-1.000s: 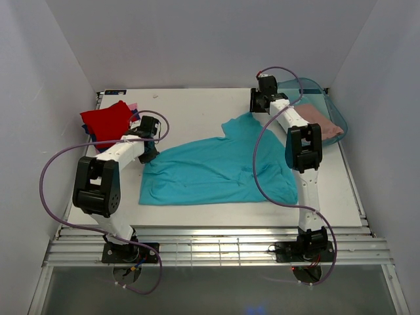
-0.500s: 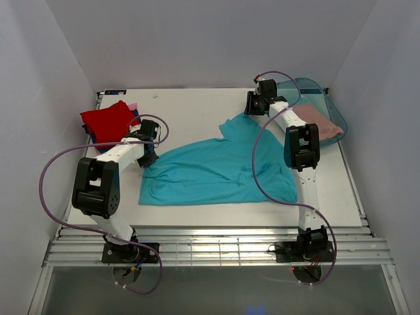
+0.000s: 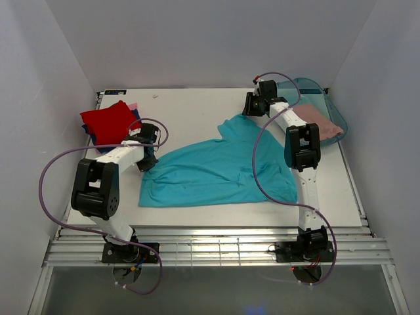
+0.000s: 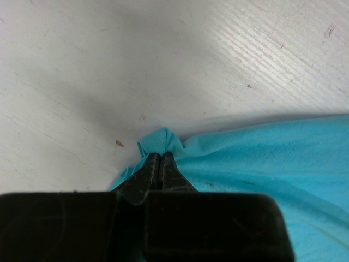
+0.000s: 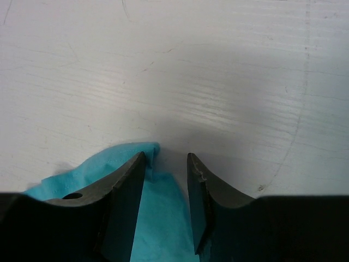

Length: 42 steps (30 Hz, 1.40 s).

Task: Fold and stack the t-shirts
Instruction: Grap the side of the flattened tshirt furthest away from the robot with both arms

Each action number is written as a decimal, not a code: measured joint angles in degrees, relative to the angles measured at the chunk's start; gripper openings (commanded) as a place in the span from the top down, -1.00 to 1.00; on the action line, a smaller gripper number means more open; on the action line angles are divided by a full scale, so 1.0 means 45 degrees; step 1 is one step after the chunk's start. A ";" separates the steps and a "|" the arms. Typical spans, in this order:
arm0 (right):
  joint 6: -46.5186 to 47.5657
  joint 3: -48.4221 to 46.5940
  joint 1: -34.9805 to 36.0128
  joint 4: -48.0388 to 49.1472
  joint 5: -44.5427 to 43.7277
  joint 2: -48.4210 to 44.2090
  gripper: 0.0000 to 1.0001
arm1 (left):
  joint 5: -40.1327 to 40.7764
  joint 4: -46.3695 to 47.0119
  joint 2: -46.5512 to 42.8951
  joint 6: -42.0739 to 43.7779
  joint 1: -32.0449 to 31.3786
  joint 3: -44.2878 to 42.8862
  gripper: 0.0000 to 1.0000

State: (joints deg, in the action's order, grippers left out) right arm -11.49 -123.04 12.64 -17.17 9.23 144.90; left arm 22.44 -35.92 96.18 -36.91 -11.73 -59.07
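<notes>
A large teal t-shirt [image 3: 216,169] lies spread and wrinkled across the middle of the table. My left gripper [image 3: 148,163] is at its left corner, and the left wrist view shows the jaws shut on a small peak of teal cloth [image 4: 163,141] there, left gripper [image 4: 159,157]. My right gripper [image 3: 248,110] hovers at the shirt's far corner [image 5: 109,164], right gripper [image 5: 166,159] open, with the teal edge lying under and between the jaws. A red t-shirt [image 3: 105,121] tops a small pile at the far left. A dusty-pink t-shirt [image 3: 323,122] lies in the tub.
The translucent teal tub [image 3: 336,111] stands at the far right corner, beside the right arm's elbow [image 3: 303,146]. Pink cloth [image 3: 134,105] peeks from under the red pile. Purple cables loop off both arms. White walls close in the table [image 3: 190,105] on three sides.
The right gripper has moved left, away from the tub, to the teal shirt's far corner. The left gripper has shifted slightly, still pinching the left corner.
</notes>
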 measured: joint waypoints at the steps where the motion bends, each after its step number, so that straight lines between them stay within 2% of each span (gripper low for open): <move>1: 0.0000 0.0000 0.0005 -0.0010 0.0000 -0.0005 0.14 | -0.0005 0.0015 -0.0024 -0.0015 0.0000 0.0053 1.00; 17: -0.0243 0.0049 0.0029 -0.0189 0.0685 -0.0777 0.14 | -0.0087 0.0010 -0.0539 -0.0287 0.0000 0.0549 1.00; 21: -0.0311 0.0049 0.0039 -0.0185 0.0777 -0.0986 0.14 | -0.0087 0.0000 -0.0554 -0.0287 0.0000 0.0549 0.86; 25: -0.0325 0.0049 0.0039 -0.0277 0.0894 -0.0991 0.14 | -0.0087 -0.0010 -0.0559 -0.0287 0.0000 0.0549 0.82; 42: -0.0321 0.0049 0.0044 -0.0534 0.0991 -0.0738 0.15 | -0.0073 -0.0063 -0.1379 -0.0272 0.0000 0.0850 0.83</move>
State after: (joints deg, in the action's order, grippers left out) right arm -12.93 -122.83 12.84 -19.57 13.69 141.58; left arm 22.11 -36.21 89.97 -38.13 -11.73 -55.24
